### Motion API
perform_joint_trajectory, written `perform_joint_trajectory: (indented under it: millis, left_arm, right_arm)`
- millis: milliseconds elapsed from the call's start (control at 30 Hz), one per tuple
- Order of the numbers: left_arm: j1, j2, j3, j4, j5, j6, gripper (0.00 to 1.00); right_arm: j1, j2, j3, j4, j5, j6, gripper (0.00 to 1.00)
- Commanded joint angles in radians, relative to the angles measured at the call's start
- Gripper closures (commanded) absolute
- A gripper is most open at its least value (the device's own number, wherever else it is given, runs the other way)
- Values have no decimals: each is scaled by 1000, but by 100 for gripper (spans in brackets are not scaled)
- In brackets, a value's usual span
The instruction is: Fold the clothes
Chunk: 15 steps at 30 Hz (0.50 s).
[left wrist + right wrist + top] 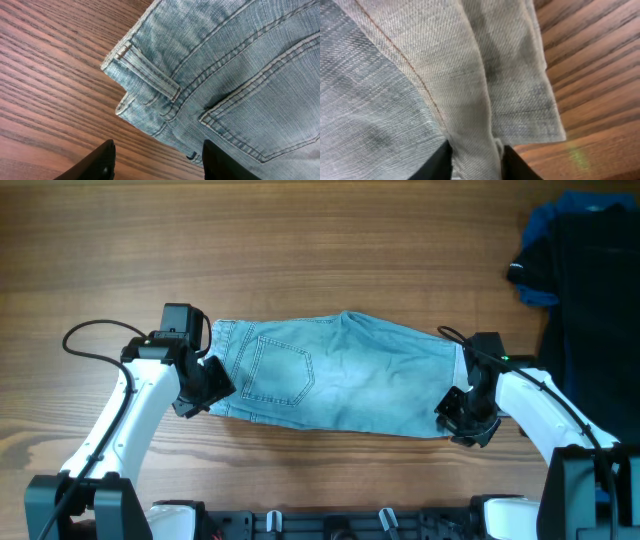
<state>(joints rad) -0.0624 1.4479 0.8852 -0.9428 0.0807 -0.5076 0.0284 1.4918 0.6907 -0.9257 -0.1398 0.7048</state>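
Faded light-blue denim shorts (335, 375) are lying flat across the middle of the wooden table (300, 240), the waistband pointing to the left of the overhead frame and the leg hems to the right, a stitched back pocket (278, 370) facing up. Only this view is showing the black garment (595, 280) and the royal-blue garment (545, 220) heaped at the upper right, well apart from the shorts. The left gripper (205, 385) is sitting at the lower-left waistband corner and the right gripper (462, 420) at the lower-right hem corner. The left wrist view is adding what the overhead cannot: its dark fingers (100, 162) are standing spread wide, one over bare wood and one over denim, with a belt loop (150, 72) above them and nothing gripped. The right wrist view is showing its fingers (440, 162) closing around a fold of hemmed cloth.
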Motion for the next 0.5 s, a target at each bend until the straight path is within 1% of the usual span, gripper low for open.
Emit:
perform_joint_trajectory:
  millis: [0,33,100,167,200,233,267,300,333,367,400,433,467]
  left_arm:
    - [8,-11,-4,-8,8,-10,43]
    - [8,-11,-4,-10,8,-10,42]
    - [8,-11,-3,-11,8,-10,47]
    - [8,-11,-3,-14,11,-10,47]
    - [8,-11,-3,-19,19,-10,45]
    - [8,-11,-4,-22,24,-10,41]
    - [8,-11,-3,-21,24,-10,22]
    - [8,-11,-3,-21,23,-10,10]
    - [8,-11,-4,-16,23,-10,32]
    - [8,-11,-5,0,23,-11,61]
    - [8,-11,-9,12,18,-31,71]
    - [9,-11,-17,28,2,-74,73]
    - [9,-11,-33,55,-37,-131,71]
  right_arm:
    - [5,-11,-3,-3,21,3,96]
    - [5,-11,-3,-5,21,0,96]
    - [5,-11,-3,-8,-27,-27,96]
    - [5,-11,-3,2,-72,-51,96]
    - [5,-11,-3,2,-71,-50,96]
    - [5,-11,-3,2,-71,-50,96]
    - [5,-11,-3,2,-71,-51,96]
    - [5,-11,-3,2,-71,-51,96]
    - [5,-11,-3,2,-71,-51,96]
    - [5,-11,-3,4,-71,-50,96]
    - [5,-11,-3,7,-71,-51,96]
    - [5,-11,-3,10,-71,-51,96]
    - [5,-11,-3,13,-71,-50,96]
